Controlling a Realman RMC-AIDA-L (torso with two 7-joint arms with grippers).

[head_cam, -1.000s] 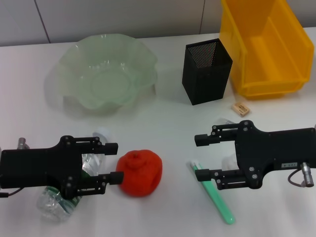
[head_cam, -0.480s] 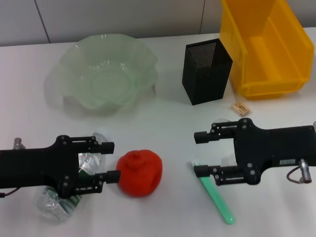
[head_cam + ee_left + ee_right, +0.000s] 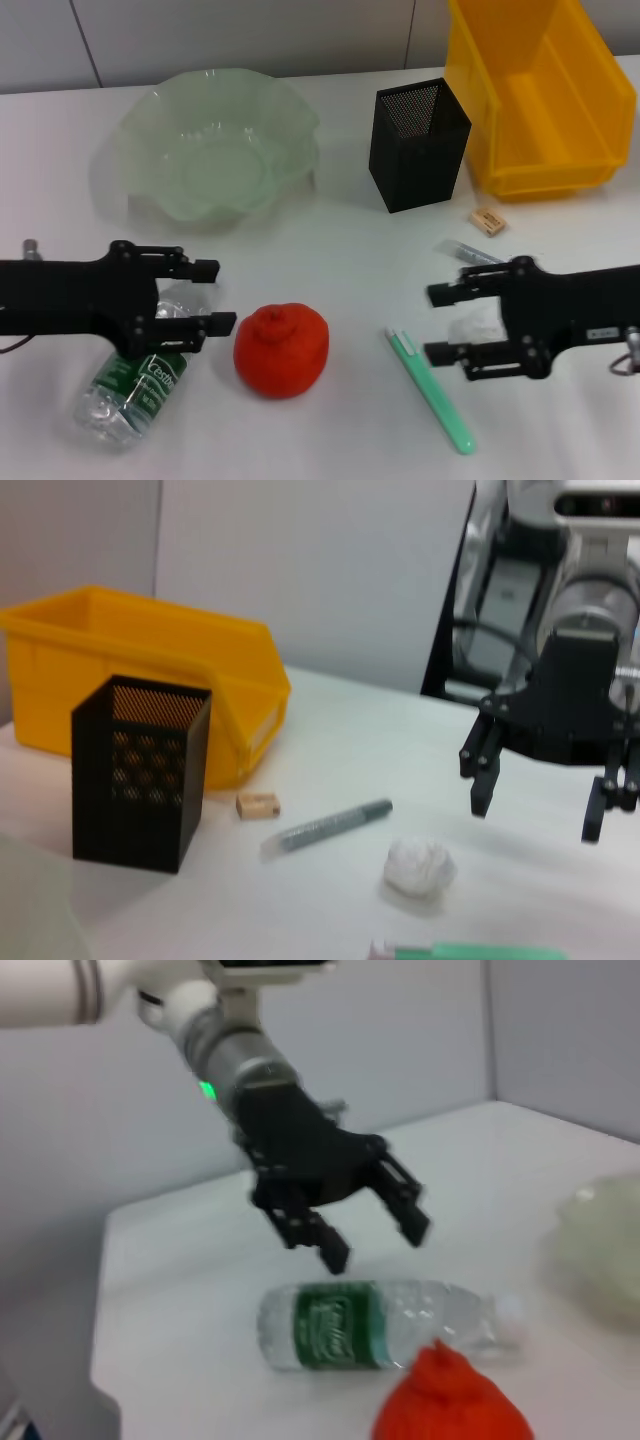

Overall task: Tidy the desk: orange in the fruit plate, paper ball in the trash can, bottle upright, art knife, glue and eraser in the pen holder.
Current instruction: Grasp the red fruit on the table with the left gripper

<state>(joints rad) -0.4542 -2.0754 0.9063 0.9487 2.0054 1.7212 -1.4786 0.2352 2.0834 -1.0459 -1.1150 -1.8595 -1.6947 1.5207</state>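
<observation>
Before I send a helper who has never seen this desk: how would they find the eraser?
Start at the big yellow trash can at the far right. Just in front of its near edge, right of the black mesh pen holder, lies the eraser. It is a tiny tan rectangular block, unlike the white crumpled paper ball nearby.

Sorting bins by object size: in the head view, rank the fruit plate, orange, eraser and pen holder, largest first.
1. fruit plate
2. pen holder
3. orange, though it lies nearer the camera
4. eraser

White table (image 3: 330, 250), grey wall (image 3: 250, 35)
</observation>
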